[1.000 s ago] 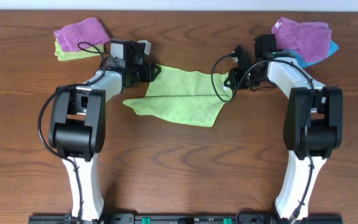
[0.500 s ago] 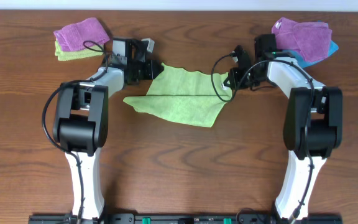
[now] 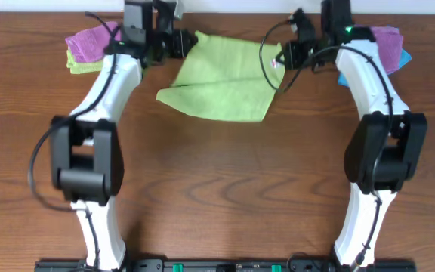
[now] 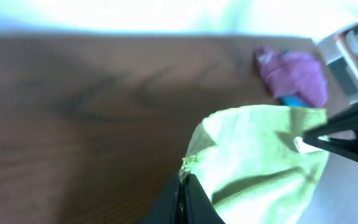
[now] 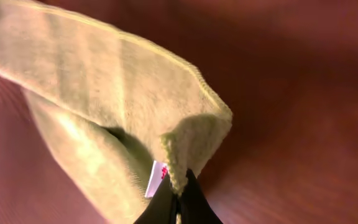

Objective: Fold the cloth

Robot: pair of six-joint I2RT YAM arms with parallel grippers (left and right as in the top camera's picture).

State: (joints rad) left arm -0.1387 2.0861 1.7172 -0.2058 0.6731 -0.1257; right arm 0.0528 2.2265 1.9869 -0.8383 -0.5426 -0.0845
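Here, the left tool [image 3: 188,41] and right tool [image 3: 280,62] each pinch a corner of the cloth [image 3: 225,79], at 12 o'clock on the worktop [image 3: 217,181].

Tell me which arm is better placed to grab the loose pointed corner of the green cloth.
Left, probably. On the cloth, that corner lies on the side of the left tool, far from the right tool. Both are shut on far corners, so it must release first.

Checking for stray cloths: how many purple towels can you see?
2. One purple towel far left, atop a yellow-green towel; the other far right, partly behind the right arm. More may be hidden.
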